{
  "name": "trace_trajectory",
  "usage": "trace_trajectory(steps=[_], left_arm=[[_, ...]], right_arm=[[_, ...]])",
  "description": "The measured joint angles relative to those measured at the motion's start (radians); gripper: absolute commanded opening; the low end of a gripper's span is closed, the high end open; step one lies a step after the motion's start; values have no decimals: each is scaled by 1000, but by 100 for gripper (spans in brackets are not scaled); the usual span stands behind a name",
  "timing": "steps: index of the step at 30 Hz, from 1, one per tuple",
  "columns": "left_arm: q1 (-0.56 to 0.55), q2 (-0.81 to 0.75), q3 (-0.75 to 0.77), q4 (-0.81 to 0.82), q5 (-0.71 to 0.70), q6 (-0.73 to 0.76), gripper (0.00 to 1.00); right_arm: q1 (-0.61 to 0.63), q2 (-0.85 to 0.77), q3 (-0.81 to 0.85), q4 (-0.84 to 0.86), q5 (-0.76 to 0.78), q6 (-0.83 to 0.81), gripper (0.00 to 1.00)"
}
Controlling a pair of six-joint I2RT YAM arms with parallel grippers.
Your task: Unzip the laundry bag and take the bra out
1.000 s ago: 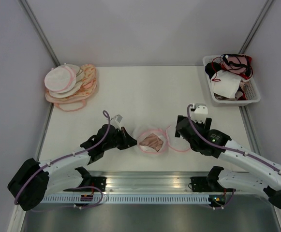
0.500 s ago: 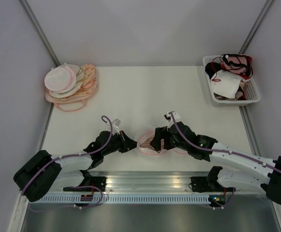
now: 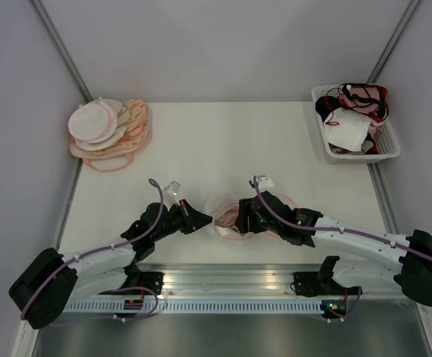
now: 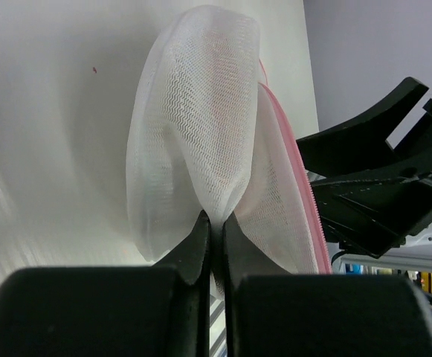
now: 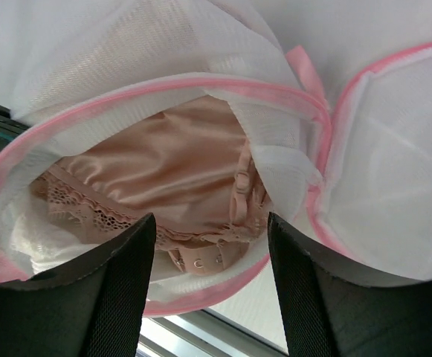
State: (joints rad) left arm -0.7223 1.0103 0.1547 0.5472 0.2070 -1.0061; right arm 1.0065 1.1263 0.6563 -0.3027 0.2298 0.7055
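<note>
Top external view: the laundry bag lies on the white surface at 6 o'clock, near the front edge between the two arms.
Left gripper: the left gripper meets the bag at the bag's 9 o'clock.
Right gripper: the right gripper is over the bag, coming in from its 3 o'clock.
Pile: a stack of pink- and orange-rimmed pouches sits at 10 o'clock on the surface, well apart from the arms.
Basket: a white basket at 2 o'clock holds white, black and red-strapped garments.
Left wrist view: the left gripper has its jaws pressed together on a fold of the bag's white mesh. The pink zip rim runs along the 3 o'clock side of the bag.
Right wrist view: the bag is unzipped, its pink rim gaping. One disc half is folded out flat at 3 o'clock.
Bra: the bra, satiny pink-beige with a lace edge and a small clasp, is inside the open bag.
Right gripper state: the right gripper has its jaws apart, one finger at 7 o'clock and one at 5 o'clock of the opening, with the bra's lower edge between them. Whether the pads touch the fabric I cannot tell.
</note>
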Motion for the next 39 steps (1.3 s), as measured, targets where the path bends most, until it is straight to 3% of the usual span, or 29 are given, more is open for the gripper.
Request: trace_trajectory(steps=[5, 9, 16, 17, 18, 20, 29, 32, 33, 36, 39], left_arm=[[0, -43, -6, -41, -20, 0, 2], [0, -56, -13, -51, -23, -2, 2], [0, -89, -29, -56, -26, -16, 2], [0, -94, -31, -58, -26, -17, 2], [0, -98, -33, -60, -26, -18, 2], [0, -103, -37, -60, -27, -19, 2], [0, -105, -53, -71, -34, -26, 4], [0, -105, -53, -84, -42, -26, 35], [0, -106, -53, -91, -44, -25, 57], [0, -109, -49, -115, -50, -31, 91], [0, -130, -26, -166, -61, -29, 100]], right_arm=[[4, 5, -23, 10, 1, 16, 62], [4, 51, -41, 63, -33, 29, 42], [16, 141, -65, 135, -76, 55, 39], [18, 146, -66, 139, -77, 58, 35], [18, 147, -67, 142, -77, 58, 15], [18, 147, -67, 142, -75, 58, 0], [18, 40, -66, 103, -66, 27, 1], [18, -56, -62, 105, -81, -5, 0], [18, -90, -57, 109, -91, -18, 0], [19, -170, -41, 134, -116, -52, 0], [19, -212, -19, 154, -129, -81, 0]])
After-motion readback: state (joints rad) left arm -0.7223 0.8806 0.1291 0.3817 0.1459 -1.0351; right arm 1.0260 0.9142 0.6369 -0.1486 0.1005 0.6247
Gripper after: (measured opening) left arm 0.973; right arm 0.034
